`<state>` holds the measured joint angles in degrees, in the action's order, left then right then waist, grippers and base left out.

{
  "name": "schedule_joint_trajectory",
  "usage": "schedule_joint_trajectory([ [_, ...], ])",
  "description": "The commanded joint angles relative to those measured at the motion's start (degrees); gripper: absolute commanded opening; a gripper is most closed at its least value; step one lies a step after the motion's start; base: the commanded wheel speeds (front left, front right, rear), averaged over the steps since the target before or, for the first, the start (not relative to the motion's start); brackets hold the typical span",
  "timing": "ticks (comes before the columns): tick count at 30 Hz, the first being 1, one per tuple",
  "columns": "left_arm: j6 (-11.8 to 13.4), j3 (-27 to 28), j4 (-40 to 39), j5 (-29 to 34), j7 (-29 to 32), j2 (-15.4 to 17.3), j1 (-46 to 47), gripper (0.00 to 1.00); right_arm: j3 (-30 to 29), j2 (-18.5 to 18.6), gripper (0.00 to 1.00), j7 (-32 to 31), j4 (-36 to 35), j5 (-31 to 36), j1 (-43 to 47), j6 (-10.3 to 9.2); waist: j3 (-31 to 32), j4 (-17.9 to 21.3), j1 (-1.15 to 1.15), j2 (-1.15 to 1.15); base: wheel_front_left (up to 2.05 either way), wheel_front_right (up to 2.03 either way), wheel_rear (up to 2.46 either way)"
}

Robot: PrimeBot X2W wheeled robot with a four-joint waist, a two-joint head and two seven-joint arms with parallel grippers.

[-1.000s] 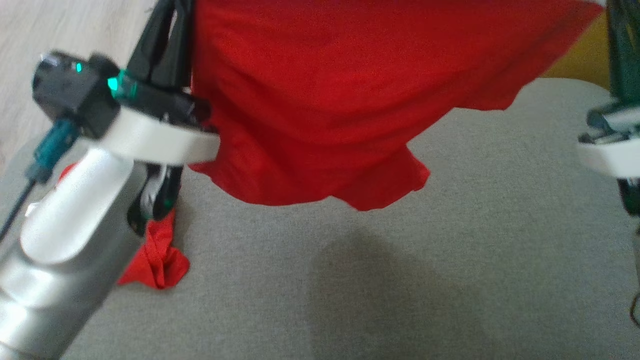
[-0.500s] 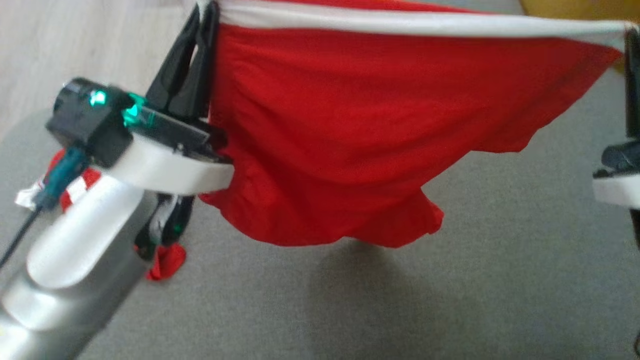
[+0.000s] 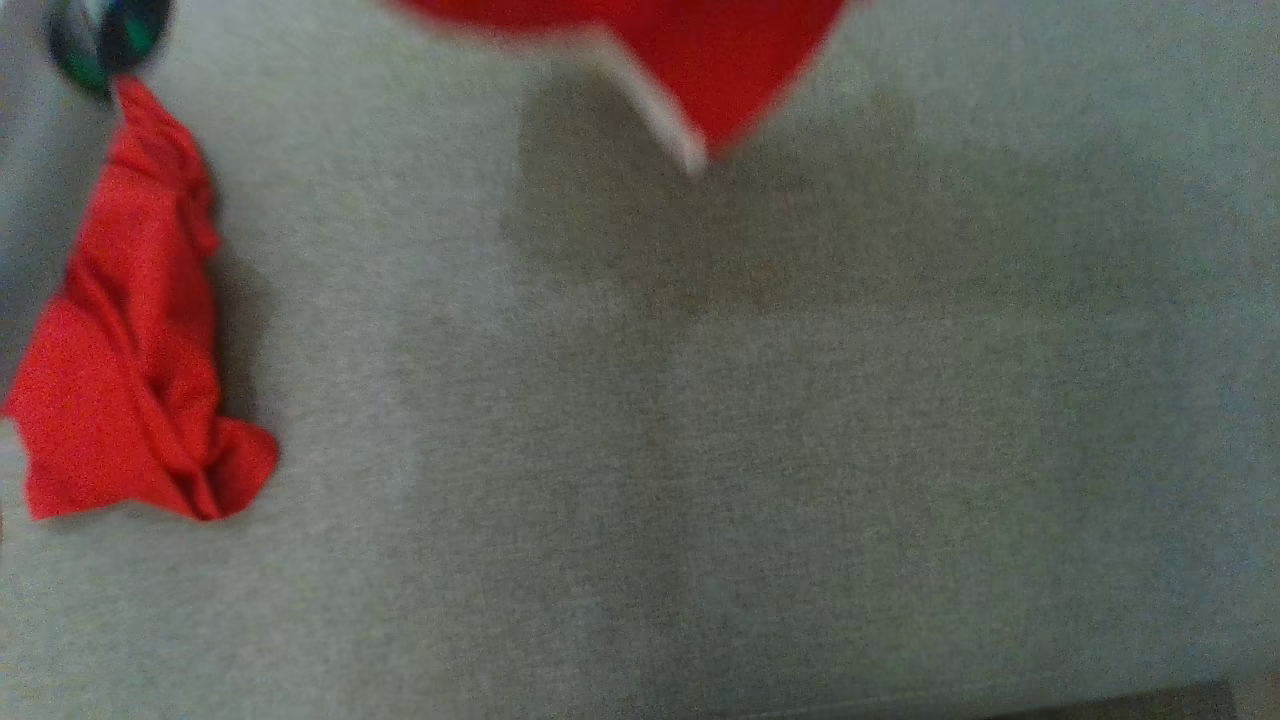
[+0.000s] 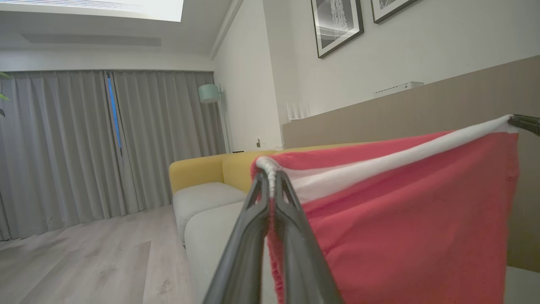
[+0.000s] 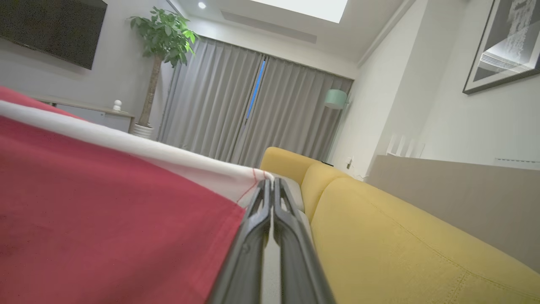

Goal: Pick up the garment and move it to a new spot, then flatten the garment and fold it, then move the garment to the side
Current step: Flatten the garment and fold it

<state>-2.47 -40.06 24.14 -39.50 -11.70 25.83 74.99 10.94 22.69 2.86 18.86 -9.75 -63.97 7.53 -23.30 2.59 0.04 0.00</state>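
Across it goes: the red cloth garment with a broad white band (image 4: pixel 400 219) hangs in the air, stretched between both arms. The left gripper (image 4: pixel 270 179) has its two long dark fingers (image 4: pixel 249 228) pressed together on the bunched end of the white band, with red cloth falling away beside them. Over on the other side, the right gripper (image 5: pixel 270 184) has its fingers clamped tight on the opposite corner, right where the band meets a line of red stitching. The band runs taut from one grip to the other.

From the head view, the garment's lower edge (image 3: pixel 720 50) dangles at the top, blurred, casting a soft shadow on the grey fabric surface (image 3: pixel 800 450) below. A crumpled red cloth bundle (image 3: pixel 130 330) rests on that surface at the left; whether it is part of the same garment, I cannot tell.

Around it all is a living room: a yellow sofa with pale grey seat cushions (image 4: pixel 202 177), long grey curtains (image 4: pixel 63 147), a pale wood floor (image 4: pixel 84 261), a mint-green lamp (image 5: pixel 336 98), black-framed pictures (image 4: pixel 337 25), a leafy potted plant (image 5: pixel 162 33) and a dark wall screen (image 5: pixel 50 29).
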Motion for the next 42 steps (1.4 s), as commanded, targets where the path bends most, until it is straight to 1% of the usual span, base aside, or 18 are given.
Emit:
schedule_joint_trajectory([
  [1, -0.07, 3.35, -0.57, 0.55, -0.46, 1.72, 4.21, 0.0, -0.01, -0.03, 0.0, 0.64, -0.76, 0.37, -1.55, -0.04, -5.05, 1.95, -0.04, 0.0, 0.0, 0.0, 0.0],
  [5, -1.96, 4.56, 7.66, 1.69, -2.59, -1.57, 11.49, 0.0, 1.24, -1.92, 0.0, 5.07, 8.89, 2.37, -9.77, -0.04, -7.01, 2.73, -0.04, 0.0, 0.0, 0.0, 0.0],
  [7, -2.67, 5.07, 10.16, 2.29, -3.05, -3.09, 13.35, 0.0, 1.64, -2.46, 0.0, 7.26, 12.57, 3.11, -11.61, -0.04, -7.71, 2.89, -0.04, 0.0, 0.0, 0.0, 0.0],
  [10, -3.7, 5.89, 12.06, 2.65, -3.25, -5.2, 13.54, 0.0, 2.26, -3.38, 0.0, 9.25, 17.07, 3.42, -11.62, -0.04, -8.57, 3.0, -0.04, 0.0, 0.0, 0.0, 0.0],
  [13, -4.42, 6.65, 12.02, 3.78, -3.28, -6.55, 10.62, 0.0, 3.72, -3.87, 0.0, 10.42, 20.72, 2.9, -9.45, -0.04, -9.09, 2.53, -0.04, 0.0, 0.0, 0.0, 0.0],
  [18, -4.94, 6.39, 10.49, 5.01, -3.29, -8.53, 0.46, 0.0, 9.05, -2.59, 0.0, 11.37, 25.86, 1.75, -3.24, -0.04, -7.28, 1.24, -0.04, 0.0, 0.0, 0.0, 0.0],
  [20, -4.98, 4.72, 8.57, 4.94, -3.29, -8.98, -4.33, 0.0, 11.58, -1.39, 0.0, 11.5, 27.56, 0.33, -0.63, -0.04, -5.96, 0.58, -0.04, 0.0, 0.0, 0.0, 0.0],
  [23, -5.0, 2.13, 5.86, 4.29, -3.29, -8.46, -11.33, 0.0, 16.22, 0.71, 0.0, 11.35, 29.19, -3.02, 3.12, -0.04, -3.58, -0.15, -0.04, 0.0, 0.0, 0.0, 0.0],
  [26, -5.0, -0.63, 3.47, 3.7, -3.3, -7.62, -17.36, 0.0, 21.61, 3.65, 0.0, 10.26, 29.06, -7.76, 6.66, -0.04, -1.16, -0.97, -0.04, 0.0, 0.0, 0.0, 0.0],
  [31, -5.01, -4.62, 0.64, 3.52, -3.3, -6.34, -25.21, 0.0, 31.18, 9.73, 0.0, 7.3, 24.8, -16.73, 11.93, -0.04, 2.76, -1.64, -0.04, 0.0, 0.0, 0.0, 0.0],
  [32, -5.01, -5.42, 0.31, 3.62, -3.3, -6.04, -26.38, 0.0, 33.1, 11.28, 0.0, 6.65, 23.66, -18.07, 12.62, -0.04, 3.35, -1.63, -0.04, 0.0, 0.0, 0.0, 0.0],
  [33, -5.01, -6.74, -0.33, 4.38, -3.3, -5.4, -28.37, 0.0, 36.28, 13.92, 0.0, 5.57, 21.54, -20.87, 13.91, -0.04, 4.69, -1.55, -0.04, 0.0, 0.0, 0.0, 0.0],
  [38, -5.01, -7.03, -1.0, 4.67, -3.3, -5.36, -33.23, 0.0, 42.58, 19.39, 0.0, 2.86, 16.87, -27.16, 17.23, -0.04, 8.28, -1.33, -0.04, 0.0, 0.0, 0.0, 0.0],
  [39, -5.01, -7.03, -1.0, 4.67, -3.3, -5.36, -33.23, 0.0, 42.58, 19.39, 0.0, 2.86, 16.87, -27.16, 17.23, -0.04, 8.28, -1.33, -0.04, 0.0, 0.0, 0.0, 0.0],
  [42, -5.02, -6.26, -1.4, 4.89, -3.3, -5.64, -36.16, 0.0, 45.37, 21.99, 0.0, 1.69, 14.47, -29.99, 19.21, -0.04, 10.8, -0.94, -0.04, 0.0, 0.0, 0.0, 0.0],
])
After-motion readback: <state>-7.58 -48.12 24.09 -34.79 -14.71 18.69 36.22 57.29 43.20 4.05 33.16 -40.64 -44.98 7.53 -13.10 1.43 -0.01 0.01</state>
